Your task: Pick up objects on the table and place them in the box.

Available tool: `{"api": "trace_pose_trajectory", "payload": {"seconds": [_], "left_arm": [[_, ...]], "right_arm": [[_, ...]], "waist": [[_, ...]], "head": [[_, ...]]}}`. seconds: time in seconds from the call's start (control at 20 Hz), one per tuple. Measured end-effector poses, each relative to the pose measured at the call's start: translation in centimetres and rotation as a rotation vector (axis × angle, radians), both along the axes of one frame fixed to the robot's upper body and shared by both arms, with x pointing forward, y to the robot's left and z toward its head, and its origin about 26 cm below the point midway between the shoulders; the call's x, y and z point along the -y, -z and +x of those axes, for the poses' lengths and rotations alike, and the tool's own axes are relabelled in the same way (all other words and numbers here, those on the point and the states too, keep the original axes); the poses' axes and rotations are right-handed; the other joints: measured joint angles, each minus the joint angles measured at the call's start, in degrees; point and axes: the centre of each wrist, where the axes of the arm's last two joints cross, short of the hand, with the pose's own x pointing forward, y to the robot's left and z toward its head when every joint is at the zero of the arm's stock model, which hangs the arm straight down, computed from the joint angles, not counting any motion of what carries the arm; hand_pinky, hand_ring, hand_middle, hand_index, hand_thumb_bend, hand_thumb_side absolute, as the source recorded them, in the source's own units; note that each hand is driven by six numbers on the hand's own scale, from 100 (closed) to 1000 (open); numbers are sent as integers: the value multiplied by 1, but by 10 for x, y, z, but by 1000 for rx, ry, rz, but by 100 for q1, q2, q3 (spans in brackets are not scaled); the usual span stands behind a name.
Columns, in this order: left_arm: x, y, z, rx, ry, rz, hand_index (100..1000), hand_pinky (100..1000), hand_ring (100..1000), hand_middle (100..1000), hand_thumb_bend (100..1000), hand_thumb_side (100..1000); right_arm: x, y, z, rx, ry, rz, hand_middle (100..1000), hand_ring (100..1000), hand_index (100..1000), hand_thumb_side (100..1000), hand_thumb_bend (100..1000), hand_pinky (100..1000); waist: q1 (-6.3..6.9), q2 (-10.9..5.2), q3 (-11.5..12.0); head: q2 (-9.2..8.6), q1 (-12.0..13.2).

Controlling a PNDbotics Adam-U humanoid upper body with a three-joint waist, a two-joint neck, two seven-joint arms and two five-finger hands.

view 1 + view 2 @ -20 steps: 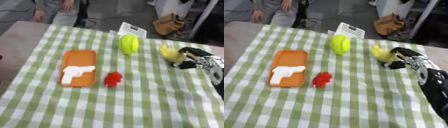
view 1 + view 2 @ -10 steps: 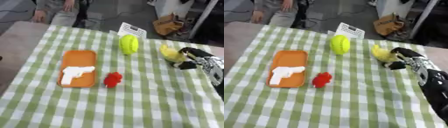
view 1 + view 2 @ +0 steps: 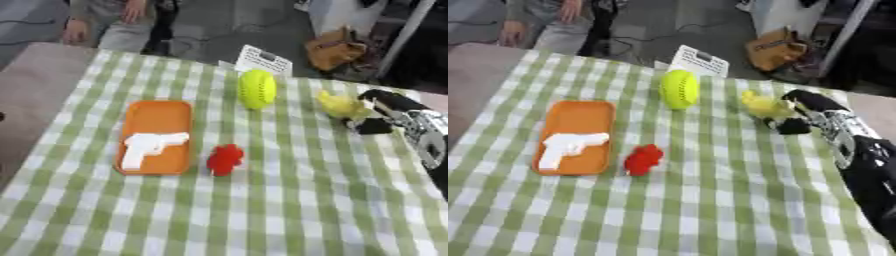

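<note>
No visible change across the interval. Right hand [image 3: 802, 114] in the same place at the table's [image 3: 710, 210] right edge, fingers open at the yellow object [image 3: 763, 105] as one second before. Yellow-green ball [image 3: 679, 89], red object [image 3: 643, 159], and orange tray [image 3: 579, 120] carrying the white toy pistol [image 3: 569, 147] all at unchanged positions.

bare cloth [image 3: 289, 210] nearside, red object [image 3: 225, 159] mid-table

Green-checked surface [image 3: 262, 210] w/ orange tray [image 3: 157, 117], red toy [image 3: 225, 159], yellow-green ball [image 3: 257, 89], small yellow toy [image 3: 339, 105], white basket [image 3: 263, 60].
</note>
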Motion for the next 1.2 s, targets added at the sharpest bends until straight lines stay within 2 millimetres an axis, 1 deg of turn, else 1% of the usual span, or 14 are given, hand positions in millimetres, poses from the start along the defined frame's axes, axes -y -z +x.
{"api": "trace_pose_trajectory", "payload": {"seconds": [0.35,0.85,1.05,1.1,1.15,1.2], "left_arm": [[0,0,0,0,0,0,792,319,699,833,100,941],[0,0,0,2,1,2,792,318,699,833,100,943],[0,0,0,2,2,2,791,317,699,833,100,944],[0,0,0,2,2,2,791,316,699,833,100,945],[0,0,0,2,2,2,791,316,699,833,100,945],[0,0,0,3,2,2,791,315,698,833,100,945]], "right_arm": [[-4,-8,3,28,-8,-8,955,955,964,587,459,860],[-3,-6,3,14,-21,-14,957,953,964,590,455,860],[-4,-5,3,1,-38,-7,950,926,956,577,443,832],[-4,-4,3,-5,-43,0,937,899,944,566,437,806],[-3,-4,3,-11,-49,6,937,899,944,566,437,806],[-3,-3,3,-18,-54,14,927,882,929,547,449,788]], "waist": [[0,0,32],[0,0,39],[0,0,53],[0,0,55],[0,10,55],[0,24,57]], "head": [[0,-18],[0,-21],[0,-26],[0,-28],[0,-30],[-1,-33]]}}
